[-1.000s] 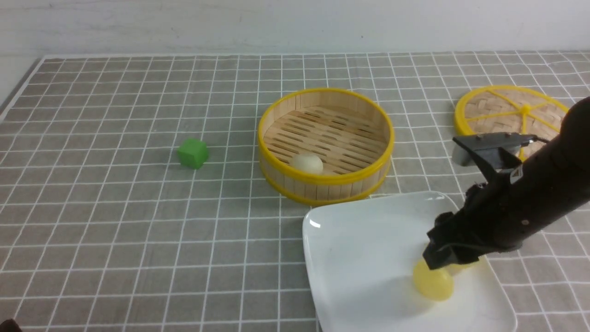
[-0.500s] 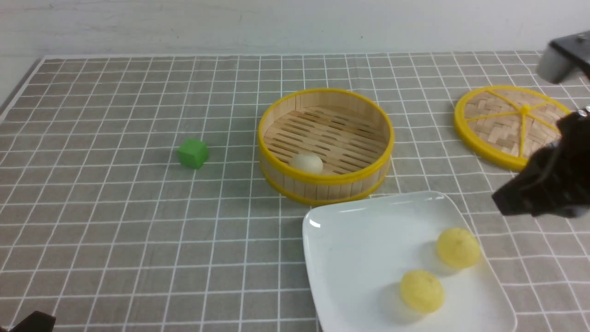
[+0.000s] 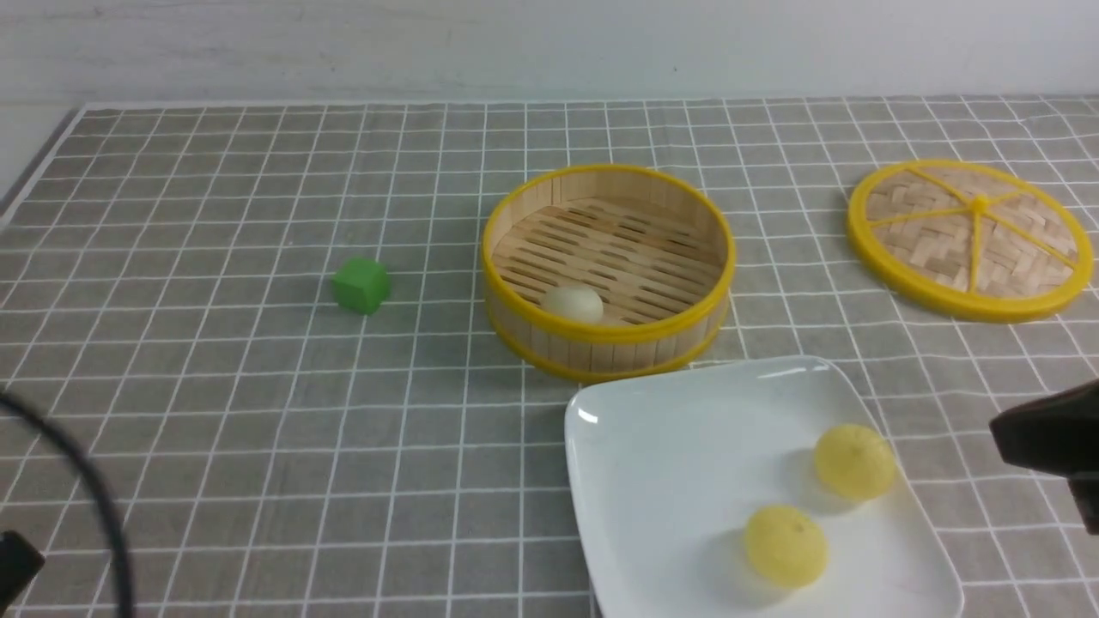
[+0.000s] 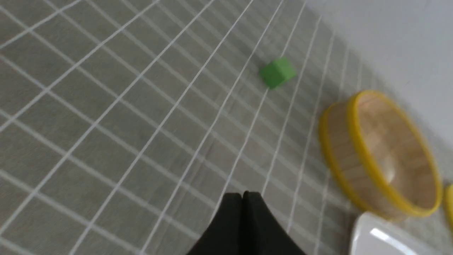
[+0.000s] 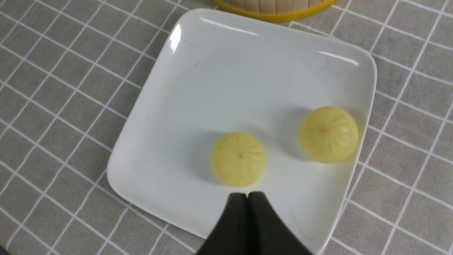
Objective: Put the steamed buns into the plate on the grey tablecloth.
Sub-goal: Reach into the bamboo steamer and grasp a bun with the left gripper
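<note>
Far left, front view: a dark cable [image 3: 94, 489] curves up from the lower corner over the grey tablecloth [image 3: 215, 412]. The left end effector [image 4: 243, 194] shows clearly only in its wrist view. Its jaws are pressed together tip to tip with nothing between them, and bare cloth lies below.

Left of centre: green cube [image 3: 361, 286], alone on the cloth, well apart from the steamer.

Centre: round bamboo steamer [image 3: 601, 348] with yellow rims, upright and uncovered. One off-white bun [image 3: 573, 303] lies inside on the slatted floor, against the near-left wall. It is not on the plate.

Right of centre, nearer the robot: white square plate [image 3: 678, 463] on the cloth. Its far edge is just beside the steamer's base; I cannot tell whether they touch. Two buns sit in the plate's right half, the near yellow bun [image 3: 786, 545] and the far yellow bun [image 3: 853, 461], close together but apart.

Far right, rear: woven lid [image 3: 970, 239] with a yellow rim, flat on the cloth, well apart from steamer and plate.

Right edge: right end effector [image 5: 247, 195], jaws closed and empty. The front view shows its dark body to the right of the plate. In the wrist view its tips show close to the near yellow bun, not gripping it.
</note>
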Robot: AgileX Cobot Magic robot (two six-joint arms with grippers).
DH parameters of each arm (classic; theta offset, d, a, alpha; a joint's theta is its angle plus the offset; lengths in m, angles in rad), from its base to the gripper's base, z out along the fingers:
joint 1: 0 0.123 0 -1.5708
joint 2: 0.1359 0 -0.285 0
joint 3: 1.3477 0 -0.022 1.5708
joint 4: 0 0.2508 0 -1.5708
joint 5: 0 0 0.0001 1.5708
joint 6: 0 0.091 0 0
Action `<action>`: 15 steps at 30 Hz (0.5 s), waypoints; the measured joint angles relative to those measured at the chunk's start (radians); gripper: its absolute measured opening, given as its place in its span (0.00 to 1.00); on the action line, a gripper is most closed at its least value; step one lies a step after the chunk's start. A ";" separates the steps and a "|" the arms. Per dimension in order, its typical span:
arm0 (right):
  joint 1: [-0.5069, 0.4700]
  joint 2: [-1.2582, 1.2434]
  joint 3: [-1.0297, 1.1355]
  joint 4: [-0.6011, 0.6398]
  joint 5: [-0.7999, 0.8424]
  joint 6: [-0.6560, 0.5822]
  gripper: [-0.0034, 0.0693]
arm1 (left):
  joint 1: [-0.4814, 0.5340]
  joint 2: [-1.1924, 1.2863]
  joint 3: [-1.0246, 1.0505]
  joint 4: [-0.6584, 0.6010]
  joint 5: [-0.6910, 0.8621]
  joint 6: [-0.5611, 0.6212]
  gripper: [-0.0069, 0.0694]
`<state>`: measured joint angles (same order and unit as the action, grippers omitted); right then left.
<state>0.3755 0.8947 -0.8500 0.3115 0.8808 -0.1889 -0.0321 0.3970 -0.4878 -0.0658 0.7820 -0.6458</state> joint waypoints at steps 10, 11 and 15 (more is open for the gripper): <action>0.000 0.011 0.003 -0.006 -0.004 0.000 0.04 | -0.022 0.776 -0.530 -0.304 0.310 0.582 0.09; 0.000 0.012 0.003 -0.006 -0.004 0.000 0.04 | -0.060 0.841 -0.579 -0.320 0.306 0.599 0.09; 0.000 0.013 0.003 -0.006 -0.005 0.000 0.05 | -0.196 0.998 -0.714 -0.295 0.281 0.591 0.12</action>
<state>0.3755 0.9077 -0.8474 0.3051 0.8759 -0.1889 -0.2278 1.3950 -1.2020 -0.3607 1.0626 -0.0552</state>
